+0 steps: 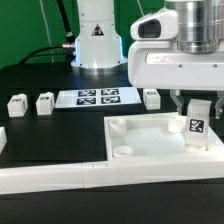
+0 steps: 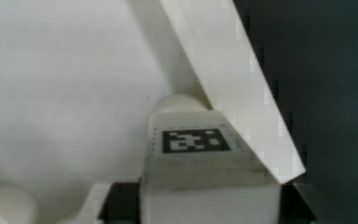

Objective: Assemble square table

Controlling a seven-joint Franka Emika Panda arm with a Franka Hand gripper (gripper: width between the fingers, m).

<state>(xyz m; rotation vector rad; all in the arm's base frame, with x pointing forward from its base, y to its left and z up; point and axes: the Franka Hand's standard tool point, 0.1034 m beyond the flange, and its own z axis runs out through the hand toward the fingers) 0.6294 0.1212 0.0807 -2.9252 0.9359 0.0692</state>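
Square slab [image 1: 150,150] looks like rigid, light, slick plastic. One leg [image 1: 196,128] stands upright at a slab corner on the exterior view's right; small and stiff, so pinch its flat sides near the top. The claw [image 1: 197,104] straddles the leg's top, partly open; can't tell if it's clamped.

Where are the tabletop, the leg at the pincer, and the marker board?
Tabletop [image 1: 150,142], exterior view, flat middle.
Leg [image 1: 196,124], exterior view, tagged face.
Marker board [image 1: 97,97], exterior view, its centre.

A robotics lab: marker board [image 1: 97,97] on black table [image 1: 40,140], robot base [image 1: 97,40] behind.
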